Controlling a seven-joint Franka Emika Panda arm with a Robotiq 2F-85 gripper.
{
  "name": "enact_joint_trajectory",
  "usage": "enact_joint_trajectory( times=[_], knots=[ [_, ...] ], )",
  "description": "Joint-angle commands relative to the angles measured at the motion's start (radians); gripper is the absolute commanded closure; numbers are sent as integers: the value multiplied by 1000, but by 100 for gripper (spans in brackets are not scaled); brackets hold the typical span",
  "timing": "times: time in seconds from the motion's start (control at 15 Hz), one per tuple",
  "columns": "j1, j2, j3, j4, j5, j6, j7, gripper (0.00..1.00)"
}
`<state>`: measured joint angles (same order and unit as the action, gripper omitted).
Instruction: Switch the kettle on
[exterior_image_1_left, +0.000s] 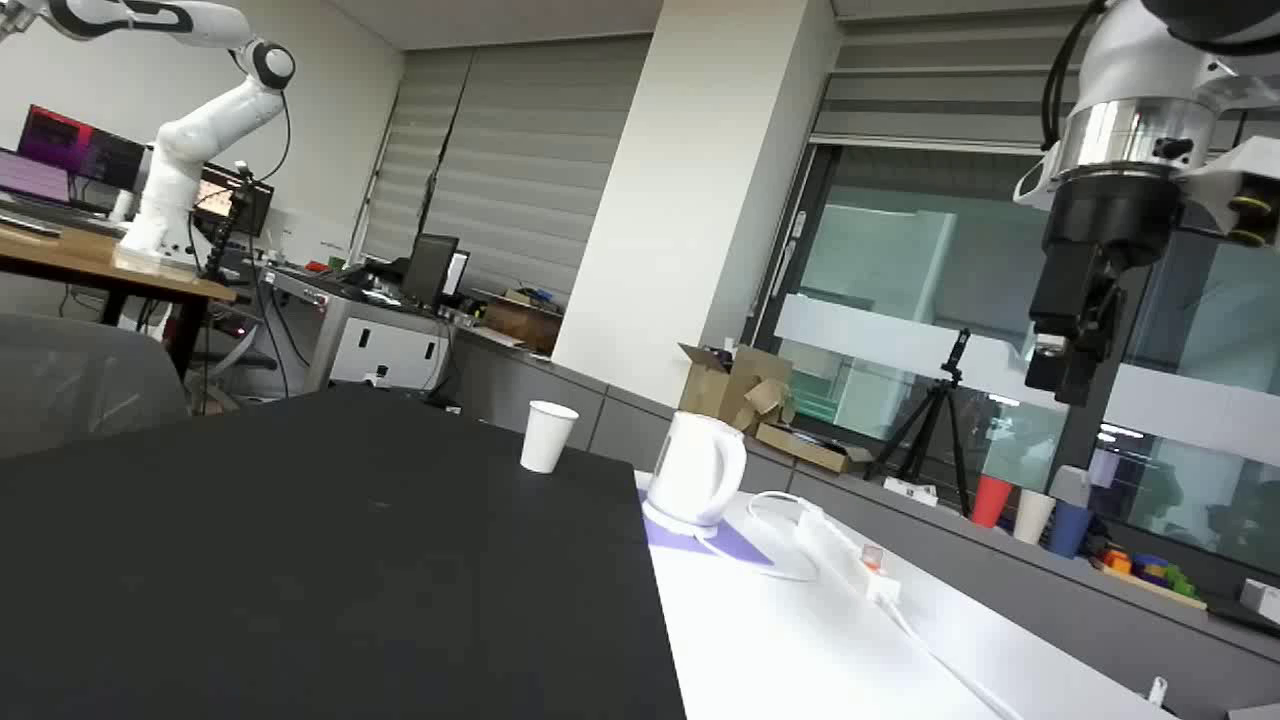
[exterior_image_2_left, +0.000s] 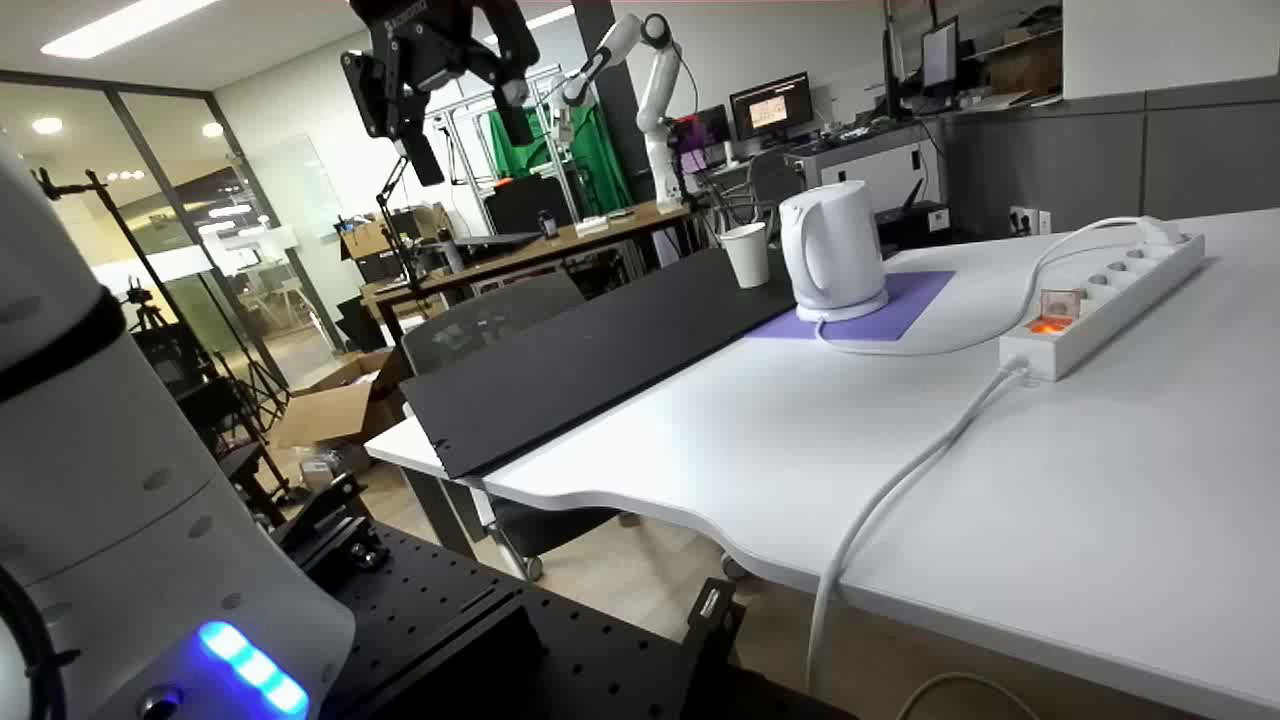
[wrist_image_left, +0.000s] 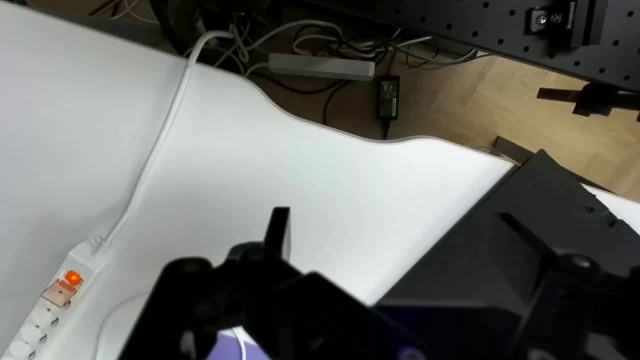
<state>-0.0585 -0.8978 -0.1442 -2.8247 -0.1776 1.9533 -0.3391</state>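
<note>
White tabletop (exterior_image_2_left: 690, 430) spreads wide between kettle (exterior_image_2_left: 842, 248) and wavy edge (wrist_image_left: 372, 141).

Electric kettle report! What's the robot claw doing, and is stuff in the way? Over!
Gripper open, raised, empty. Electric kettle upright on purple mat, untouched. Paper cup nearby, possible bump risk.

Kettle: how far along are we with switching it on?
Done: the cord from the kettle runs to the power strip, whose orange light is lit. In hand: nothing; the open pincer hangs in the air, apart from the kettle. Left, probably: reach over and press the kettle's switch, which I can't make out; no light shows there.
</note>
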Motion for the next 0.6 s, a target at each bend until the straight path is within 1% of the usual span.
enact_joint_trajectory(
  times=[0.0, 0.53],
  knots=[
    [8, 0, -7, 2, -5, -6, 6, 0],
    [8, 9, -7, 1, -5, -7, 5, 0]
  ],
)
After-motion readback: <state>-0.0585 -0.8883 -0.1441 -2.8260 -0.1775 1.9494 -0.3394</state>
